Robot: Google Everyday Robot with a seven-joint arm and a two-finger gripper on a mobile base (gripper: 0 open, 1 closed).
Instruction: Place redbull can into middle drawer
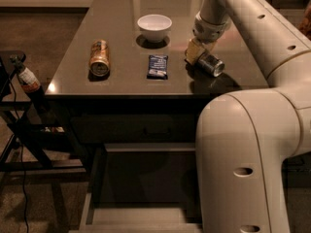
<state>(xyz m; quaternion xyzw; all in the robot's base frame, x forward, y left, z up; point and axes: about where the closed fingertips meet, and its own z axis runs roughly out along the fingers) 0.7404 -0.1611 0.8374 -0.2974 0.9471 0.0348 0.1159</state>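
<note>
**Claw at the can, drawer open below**

The claw (197,51) hangs over the table (121,35), wrist pointing down, right against the can (212,64). Whether it is closed on the can or only beside it, I cannot tell.

The can lies on its side or tilted. Its shiny top points toward the camera and away from the claw, and its other end is tucked in at the claw. Can and claw look to be touching. A dark patch sits on the tabletop just under the can, so it may be slightly raised, but this view does not settle that.

The step in hand seems to be securing the can and lifting it. To do it well, the grip should sit across the can's body, not at its rim, because a smooth round can could roll or slip out. The lift should go straight up before any sideways travel.

The drawer (94,188) stands open well below the claw and nearer the camera, under the table's front edge. The carry has to clear that edge, then come down into the dark interior. The big arm (252,144) hides part of the drawer on the claw's side.

The bowl (154,26) and the packet (158,66) are near the claw. The brown can (99,57) is well apart.
</note>
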